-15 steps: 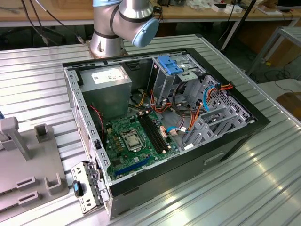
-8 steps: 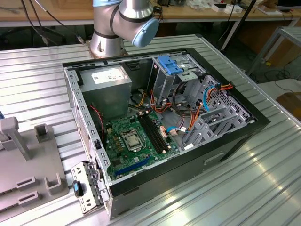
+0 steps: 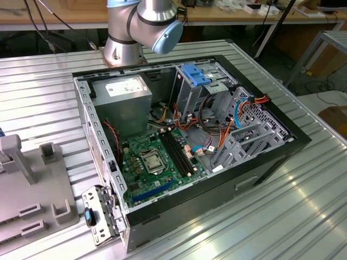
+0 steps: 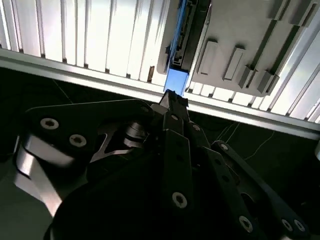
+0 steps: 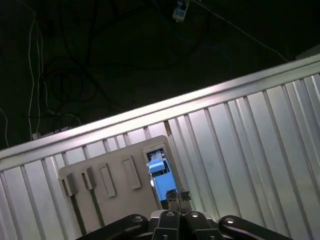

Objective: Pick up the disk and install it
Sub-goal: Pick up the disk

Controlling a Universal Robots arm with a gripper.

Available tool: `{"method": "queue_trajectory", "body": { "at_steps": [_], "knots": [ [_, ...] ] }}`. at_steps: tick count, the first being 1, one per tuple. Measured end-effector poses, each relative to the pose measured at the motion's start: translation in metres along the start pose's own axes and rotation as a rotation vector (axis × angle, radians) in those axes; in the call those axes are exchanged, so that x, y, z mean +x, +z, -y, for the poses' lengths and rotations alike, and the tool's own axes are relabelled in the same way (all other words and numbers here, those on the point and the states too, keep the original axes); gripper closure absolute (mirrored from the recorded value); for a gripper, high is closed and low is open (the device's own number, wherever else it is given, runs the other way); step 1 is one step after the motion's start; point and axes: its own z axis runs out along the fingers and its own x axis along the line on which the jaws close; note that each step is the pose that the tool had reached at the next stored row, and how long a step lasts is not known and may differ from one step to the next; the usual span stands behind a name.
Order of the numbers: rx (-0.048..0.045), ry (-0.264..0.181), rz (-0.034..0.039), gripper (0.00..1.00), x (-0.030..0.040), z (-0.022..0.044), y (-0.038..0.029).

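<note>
Ribbed metal table (image 3: 303, 216); on it computer case (image 3: 217, 201), grey holder plate (image 3: 32, 189)

The white label (image 3: 123, 86) on the power supply (image 3: 127, 108) is unreadable.

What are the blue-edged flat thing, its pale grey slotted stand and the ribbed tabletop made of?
Flat blue-railed disk: rail likely plastic, evenly coloured, soft sheen. Pale grey slotted stand: probably matte plastic, no glare. Silver ribbed tabletop: apparently bare aluminium, bright streaky reflections.

disk (image 5: 159, 176) partly behind gripper (image 5: 176, 195), arm (image 3: 143, 24) cropped
</note>
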Motion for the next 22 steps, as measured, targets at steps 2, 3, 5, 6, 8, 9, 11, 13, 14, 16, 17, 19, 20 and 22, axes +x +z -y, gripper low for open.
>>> {"method": "queue_trajectory", "body": {
  "at_steps": [2, 3, 5, 6, 8, 9, 11, 13, 14, 16, 17, 19, 20, 22],
  "knots": [
    [-0.0014, -0.067, -0.0023, 0.89, 0.0000, 0.0000, 0.0001],
    [-0.0022, -0.104, -0.0037, 0.89, 0.0000, 0.0000, 0.0002],
    [-0.0035, -0.169, -0.0064, 0.89, 0.0000, 0.0000, 0.0004],
    [-0.0037, -0.186, -0.0073, 0.89, 0.0000, 0.0000, 0.0005],
    [-0.0045, -0.228, -0.0093, 0.89, 0.0000, 0.0000, 0.0009],
    [-0.0046, -0.245, -0.0119, 0.89, 0.0000, 0.0000, 0.0011],
    [-0.0022, -0.280, -0.0325, 0.89, 0.0000, 0.0002, 0.0017],
    [-0.0004, -0.293, -0.0462, 0.89, -0.0001, 0.0006, 0.0021],
    [0.0032, -0.298, -0.0525, 0.76, 0.0001, 0.0008, 0.0032],
    [0.0137, -0.298, -0.0511, 0.70, 0.0004, 0.0002, 0.0051],
    [0.0188, -0.298, -0.0505, 0.70, 0.0005, -0.0002, 0.0059],
    [0.0291, -0.298, -0.0491, 0.58, 0.0009, -0.0012, 0.0080],
    [0.0319, -0.298, -0.0487, 0.52, 0.0012, -0.0021, 0.0096],
    [0.0351, -0.299, -0.0483, 0.40, 0.0018, -0.0035, 0.0130]
  ]
}}
